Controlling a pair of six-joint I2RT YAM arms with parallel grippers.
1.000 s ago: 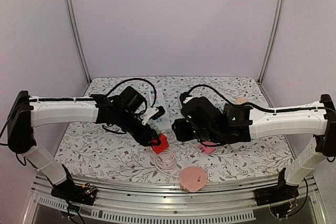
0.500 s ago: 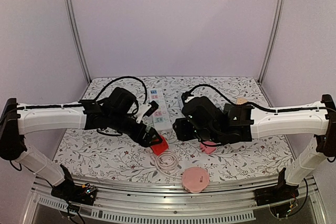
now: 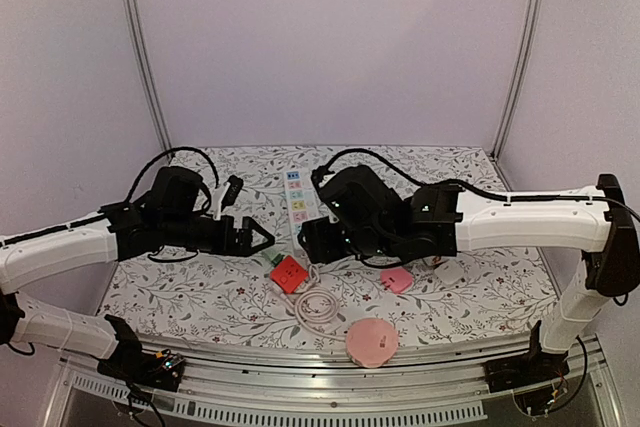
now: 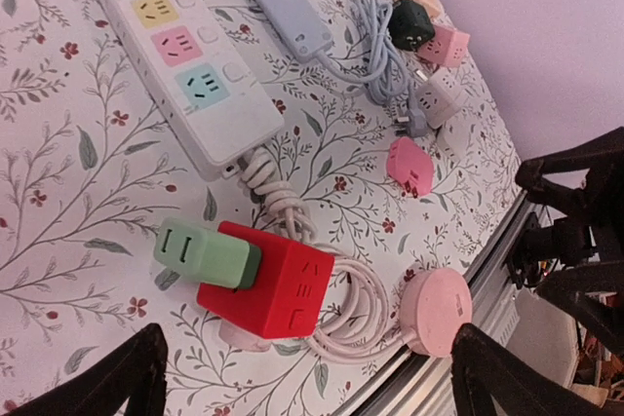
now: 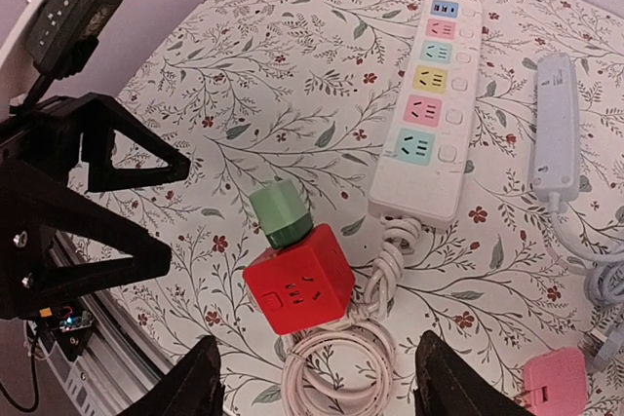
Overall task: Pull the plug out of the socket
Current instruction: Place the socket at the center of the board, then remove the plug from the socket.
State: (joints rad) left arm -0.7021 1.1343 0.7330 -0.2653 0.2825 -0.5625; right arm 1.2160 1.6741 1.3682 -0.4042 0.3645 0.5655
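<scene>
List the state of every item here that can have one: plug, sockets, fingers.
green plug, seated in the red cube socket, not pulled out
red cube socket, green plug in one face, another outlet empty
white power strip, all six coloured outlets empty
left fingers, open, holding nothing
right fingers, open, holding nothing

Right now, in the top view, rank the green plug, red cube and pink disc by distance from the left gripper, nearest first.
1. Green plug, right beside the left gripper.
2. Red cube, just beyond the plug.
3. Pink disc, by the near edge.
</scene>
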